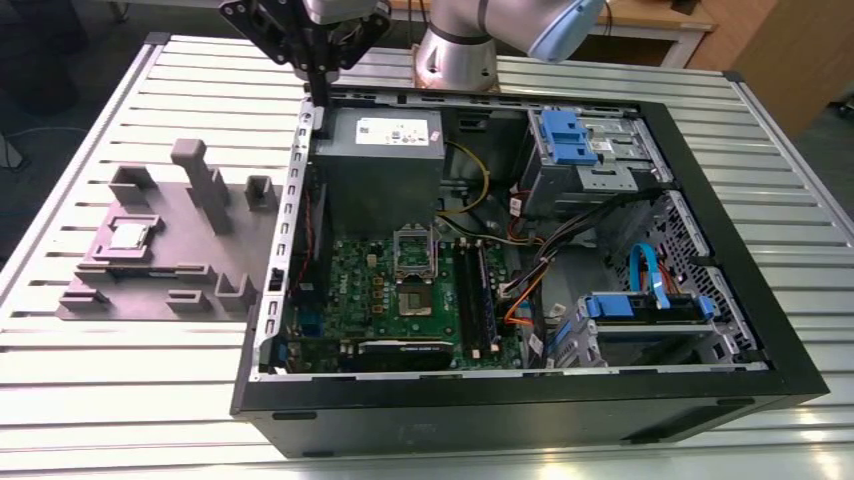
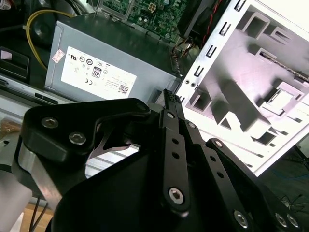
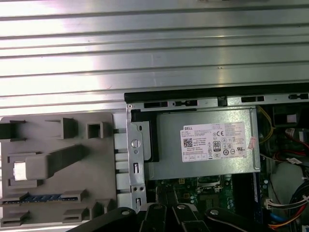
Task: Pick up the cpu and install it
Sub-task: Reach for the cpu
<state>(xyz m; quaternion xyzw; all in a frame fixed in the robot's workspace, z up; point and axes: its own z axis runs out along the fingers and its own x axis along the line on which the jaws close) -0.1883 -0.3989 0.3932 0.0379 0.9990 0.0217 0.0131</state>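
Our gripper (image 1: 318, 88), clenched on nothing at the exterior view's upper left, hangs over the case wall (image 1: 296, 190), which we fear it may clip heading for the cpu (image 1: 131, 234) in the grey fixture (image 1: 160, 290) mid-left.

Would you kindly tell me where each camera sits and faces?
Exterior view: off the arm, looking down into the case; arm, gripper show.
Second wrist view: at the wrist, looking past the gripper at the power supply.
First wrist view: at the wrist, facing the table; gripper shows.
Shared: power supply, fixture with cpu.
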